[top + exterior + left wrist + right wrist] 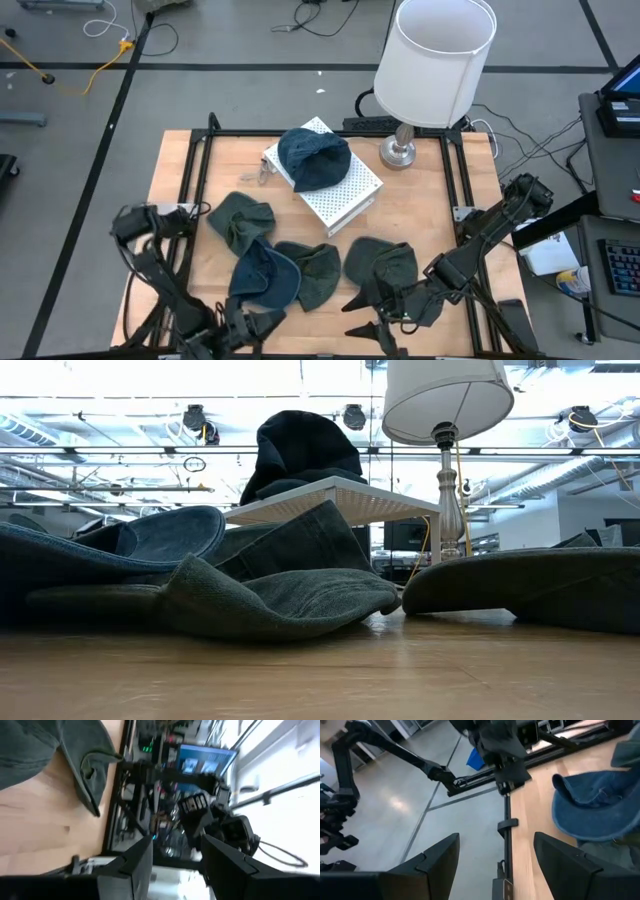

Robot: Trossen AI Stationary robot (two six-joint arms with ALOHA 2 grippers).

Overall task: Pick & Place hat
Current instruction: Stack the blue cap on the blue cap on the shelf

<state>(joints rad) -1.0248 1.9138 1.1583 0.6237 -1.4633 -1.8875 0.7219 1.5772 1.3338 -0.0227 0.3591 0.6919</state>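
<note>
Now both arms hover above the surface's near edge. The left pincer (262, 323) stands apart, empty; the right pincer (372, 315) gapes wide. The blue hat (262, 278) (brim toward the near edge) lies just beyond the left pincer, the nearer one.

1. Two matte black, slender jointed robot arms, the left arm (150, 262) and the right arm (490, 235), built of tubular links with blocky joint housings.
2. The left gripper (172, 865) carries two broad, flat, dark wedge-shaped fingers (131, 870).
3. The right gripper (495, 860) shows matching black angular fingers (432, 862) with bevelled edges.
</note>
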